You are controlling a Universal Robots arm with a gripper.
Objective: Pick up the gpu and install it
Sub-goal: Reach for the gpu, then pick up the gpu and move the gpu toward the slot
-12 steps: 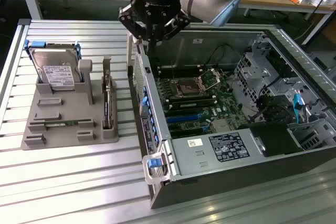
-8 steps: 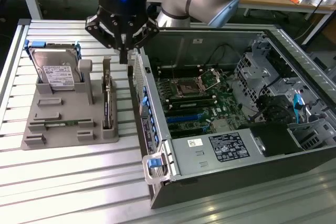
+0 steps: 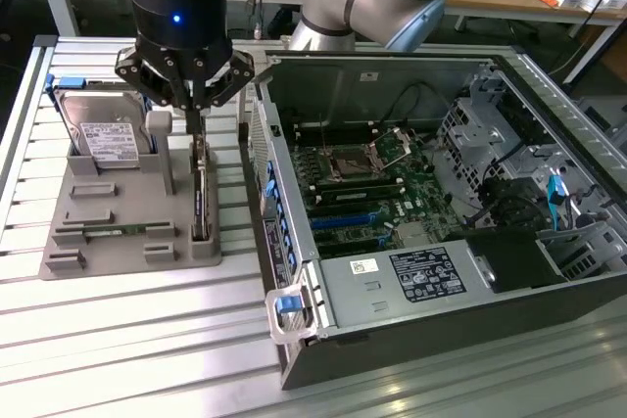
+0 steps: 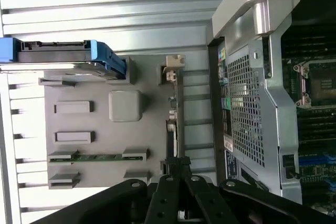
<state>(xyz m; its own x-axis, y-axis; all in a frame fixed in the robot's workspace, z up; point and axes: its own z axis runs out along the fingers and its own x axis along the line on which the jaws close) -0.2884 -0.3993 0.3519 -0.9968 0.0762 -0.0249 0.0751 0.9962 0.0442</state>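
No text can be read; print on the hard drive label (image 3: 108, 140) and power supply label (image 3: 428, 274) cannot be made out.

You've got the ribbed aluminium table (image 3: 147, 340) showing brushed silver with glossy streaks. The grey plastic holder tray (image 3: 118, 205) looks matt and smooth. The green circuit-board gpu card (image 3: 200, 201) has a bare, shiny metal end bracket. The silver metal hard drive (image 3: 108, 134) wears a white paper label. Your black gripper (image 3: 194, 110) reads matt, and the grey sheet-metal computer case (image 3: 372, 286) looks dull and partly perforated.
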